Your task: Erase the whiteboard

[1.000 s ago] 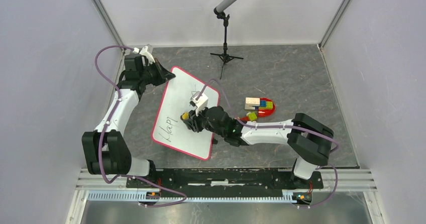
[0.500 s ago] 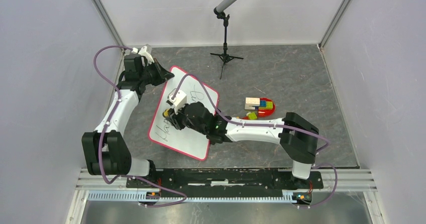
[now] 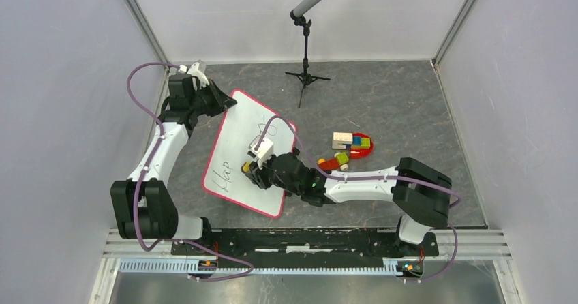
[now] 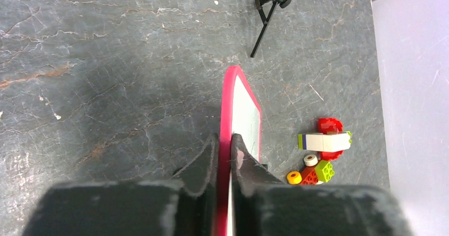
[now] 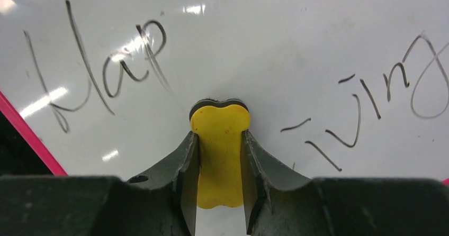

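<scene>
The whiteboard, white with a red-pink frame, stands tilted on the grey floor. Black handwriting remains at its near-left part and at the right. My left gripper is shut on the board's far corner; in the left wrist view the frame edge runs between the fingers. My right gripper is shut on a yellow eraser, which presses against the board's middle between the two groups of writing.
A pile of coloured toy bricks on a red plate lies right of the board, and shows in the left wrist view. A microphone on a black tripod stands at the back. Walls close in both sides.
My right gripper swept the eraser left across the board, then came back right and nearer. Writing in the middle is gone. The left gripper has kept its hold on the corner.
</scene>
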